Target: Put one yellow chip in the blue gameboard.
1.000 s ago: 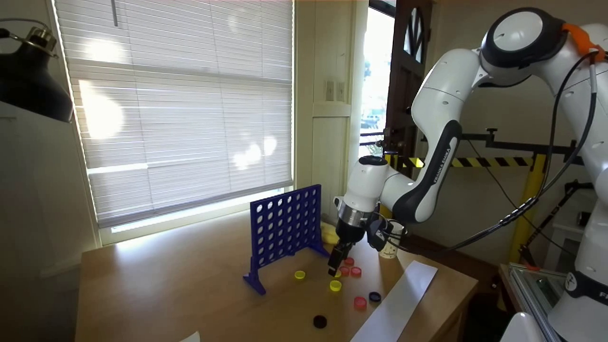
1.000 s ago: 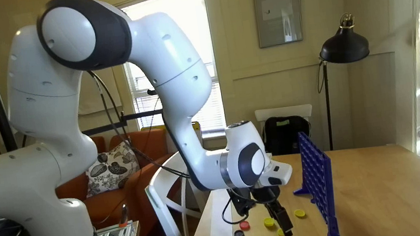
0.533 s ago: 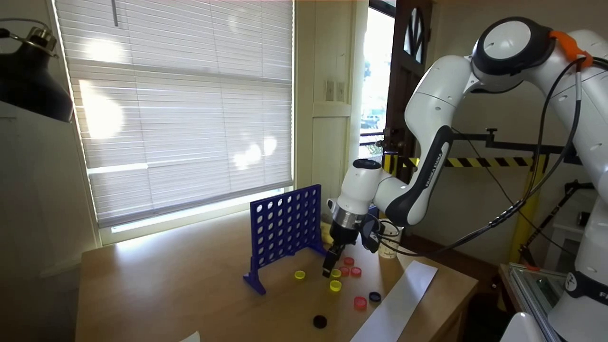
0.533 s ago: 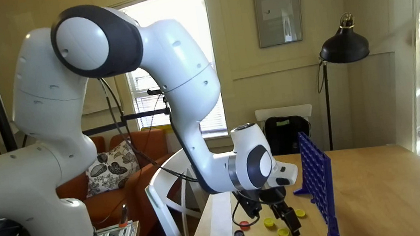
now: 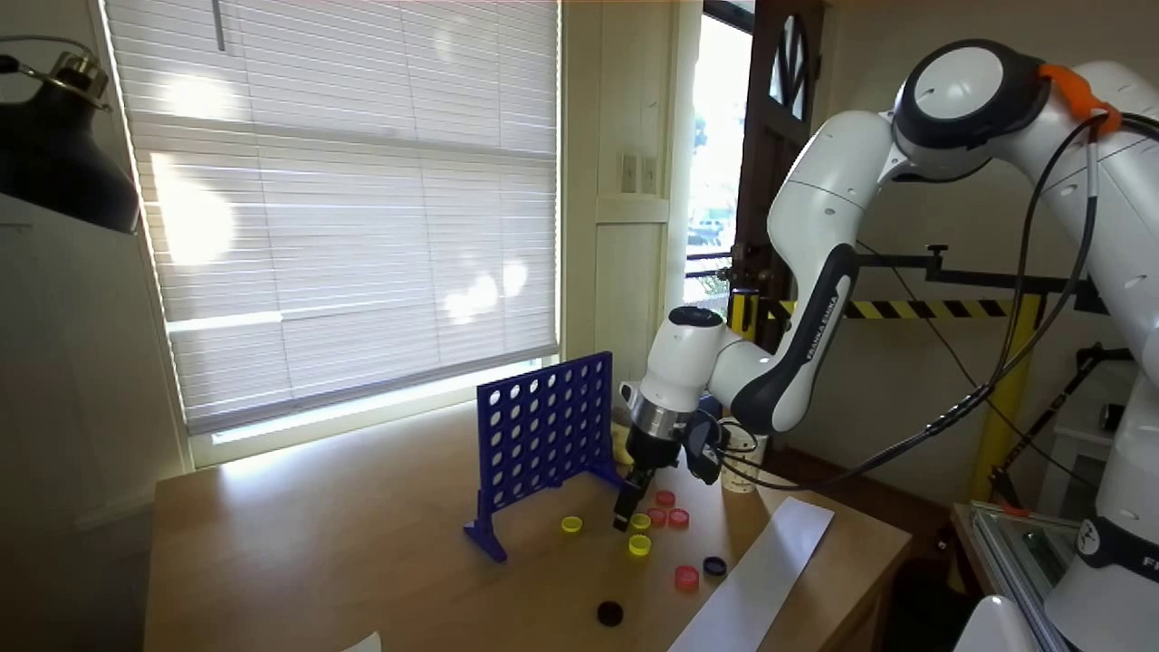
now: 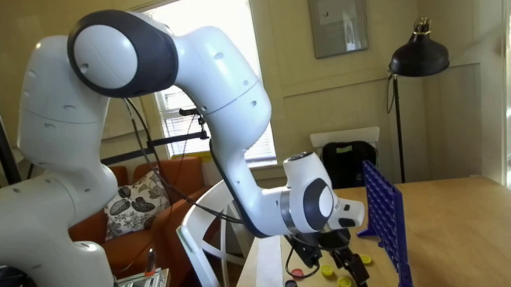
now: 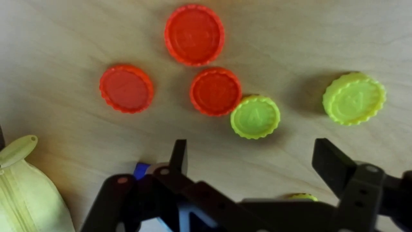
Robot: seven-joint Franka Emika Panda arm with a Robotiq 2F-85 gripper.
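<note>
1. Pointing down toward the counter (image 5: 344, 543) at a tilt, the pincer (image 7: 250, 154) has its fingers wide apart; counter surface shows between the tips in the wrist view.
2. Whether the fingertips touch the counter cannot fairly be judged from these angles.
3. The nearest yellow chip (image 7: 255, 117) lies on the counter just beyond the fingertips, touching a red chip (image 7: 215, 91) at its edge.
4. The second yellow chip (image 7: 354, 98) lies near the nearest one, apart from it.
5. The third yellow chip (image 5: 571, 524) lies between the pincer and the blue gameboard (image 5: 542, 435) in an exterior view; the wrist view shows only its edge, past the pincer's body.
6. The gameboard stands upright on its feet on the counter. All three yellow chips lie outside it.
7. Another red chip (image 7: 194, 35) sits just beside the one noted above; a further red chip (image 7: 126, 88) lies near both.
8. A fourth red chip (image 5: 686, 578) rests just beside a dark chip (image 5: 714, 566); a black disc (image 5: 610, 613) lies well apart from the pincer.
9. A pale yellow pouch (image 7: 35, 196) with a zip and a white strip (image 5: 756, 580) also occupy the counter.
</note>
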